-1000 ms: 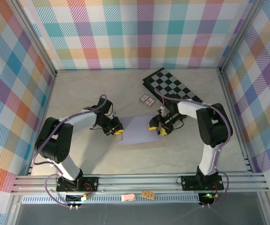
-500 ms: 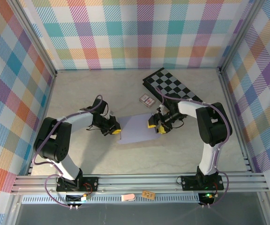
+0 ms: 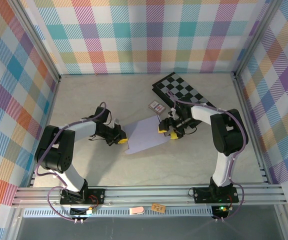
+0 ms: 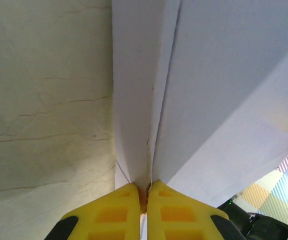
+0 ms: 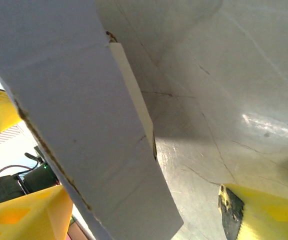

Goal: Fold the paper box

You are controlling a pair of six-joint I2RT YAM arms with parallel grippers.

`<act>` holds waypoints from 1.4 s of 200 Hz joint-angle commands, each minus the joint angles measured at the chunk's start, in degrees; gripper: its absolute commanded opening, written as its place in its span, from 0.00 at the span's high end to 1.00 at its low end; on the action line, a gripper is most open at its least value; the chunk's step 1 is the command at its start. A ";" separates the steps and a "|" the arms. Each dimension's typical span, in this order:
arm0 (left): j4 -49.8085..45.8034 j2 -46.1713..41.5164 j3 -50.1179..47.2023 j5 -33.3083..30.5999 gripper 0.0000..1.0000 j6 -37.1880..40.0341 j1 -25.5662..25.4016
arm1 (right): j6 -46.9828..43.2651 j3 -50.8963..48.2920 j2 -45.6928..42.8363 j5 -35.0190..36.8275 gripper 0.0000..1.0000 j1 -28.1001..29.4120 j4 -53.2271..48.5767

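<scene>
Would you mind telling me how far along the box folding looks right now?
Done: the left gripper is shut on one edge of the paper box. In hand: the right gripper stands open around the opposite edge. Left: the box looks flat, no walls raised, so the folding remains.

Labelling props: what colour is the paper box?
Paper box: pale lavender, best in top external view.

The paper box (image 5: pixel 79 100) slants from the top left corner down to the bottom middle, a lavender sheet tilted above the pale surface (image 5: pixel 224 75), with a narrow off-white flap (image 5: pixel 134 105) along its right edge. The right hand (image 5: pixel 144 212) stands wide, one yellow finger each side of the sheet, the fingertip (image 5: pixel 264 215) at the right clear of it
</scene>
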 commanded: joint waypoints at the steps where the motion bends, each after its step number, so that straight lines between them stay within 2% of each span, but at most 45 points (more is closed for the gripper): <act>1: -5.95 2.15 -3.94 -7.18 0.92 2.04 2.06 | -1.97 1.91 0.26 -4.49 0.23 -0.40 -0.20; 36: -5.00 2.83 -3.87 -6.77 0.92 1.92 2.20 | 0.91 2.67 2.01 -15.54 0.22 0.88 5.69; 66: -4.54 3.45 -3.59 -6.59 0.92 1.69 2.20 | 2.27 3.69 2.91 -16.32 0.24 2.97 7.46; 108: -3.74 2.83 -3.28 -6.35 0.91 1.56 2.20 | 8.35 3.12 4.66 -16.86 0.35 4.60 13.11; 128: -2.74 0.57 -2.75 -6.01 0.79 1.70 2.20 | 14.33 1.78 3.95 -17.32 0.45 4.59 17.65; 147: -1.11 -5.69 -1.95 -6.56 0.69 1.50 2.20 | 18.31 1.83 2.67 -15.91 0.56 4.46 16.13; 168: -1.13 -16.43 0.43 -12.90 0.62 2.20 1.97 | 23.72 1.91 1.07 -16.01 0.58 3.66 13.55; 173: -1.27 -19.08 1.21 -15.33 0.56 2.96 1.33 | 24.93 2.10 0.61 -15.99 0.58 3.49 12.48; 191: 2.27 -28.05 2.92 -21.56 0.50 8.46 -2.99 | 28.86 3.03 -0.30 -16.22 0.58 2.45 7.65; 204: 7.75 -31.85 2.59 -21.51 0.49 15.46 -6.84 | 31.33 4.05 -0.20 -17.42 0.57 1.78 3.66; 217: 8.60 -33.30 2.73 -21.18 0.47 21.79 -10.16 | 32.72 5.28 -0.04 -17.40 0.57 0.89 -2.60; 244: -1.67 -31.83 6.51 -18.94 0.47 36.14 -17.48 | 36.22 5.14 0.92 -20.68 0.60 -0.59 -12.90; 280: -14.98 -27.64 12.90 -22.82 0.41 52.28 -26.87 | 42.40 1.20 -1.83 -22.30 0.59 -0.92 -13.62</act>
